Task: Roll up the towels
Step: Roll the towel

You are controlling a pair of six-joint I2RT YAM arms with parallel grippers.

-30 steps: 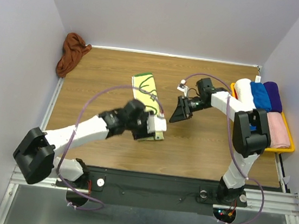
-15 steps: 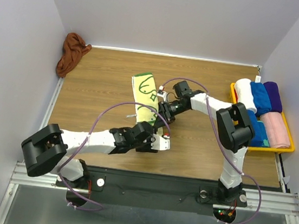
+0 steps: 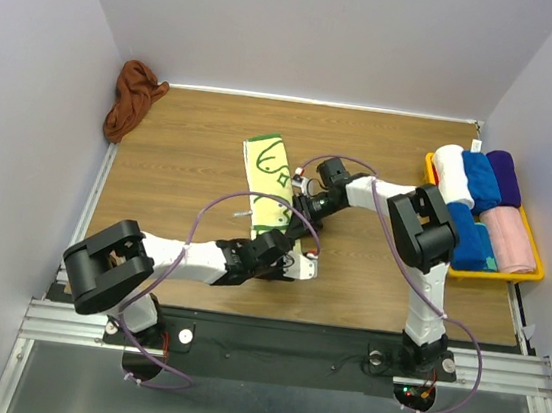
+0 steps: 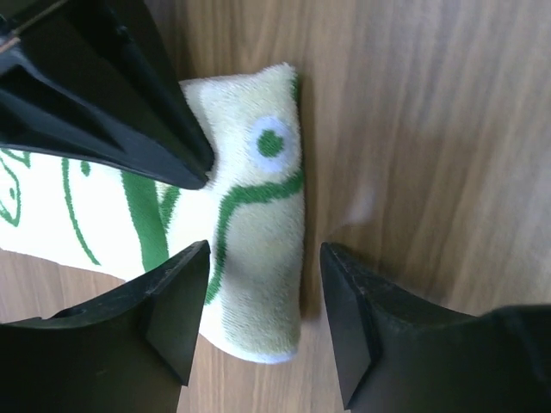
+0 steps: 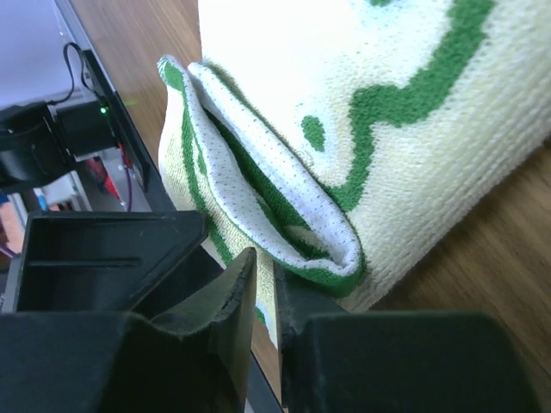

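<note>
The cream towel (image 3: 271, 174) with green patterns lies folded in a long strip in the middle of the table. My left gripper (image 3: 295, 261) is open and straddles the strip's near end (image 4: 258, 284), one finger on each side, not touching it. My right gripper (image 3: 301, 212) is at the strip's right edge. Its fingers (image 5: 228, 301) are closed to a thin gap on a layer of the folded edge (image 5: 340, 258). Its black fingers also show in the left wrist view (image 4: 112, 112), tips on the cloth. The rust-brown towel (image 3: 133, 98) lies crumpled at the far left corner.
A yellow tray (image 3: 530, 270) at the right edge holds rolled towels: white (image 3: 452, 168), blue (image 3: 480, 177), purple (image 3: 507, 174), pink (image 3: 514, 241). Walls close off the table on the left, back and right. A purple cable (image 3: 226, 205) loops over the wood left of the towel.
My right gripper moved left from open air onto the towel's right edge and closed there. My left gripper slid down to the towel's near end, the arm swinging lower.
</note>
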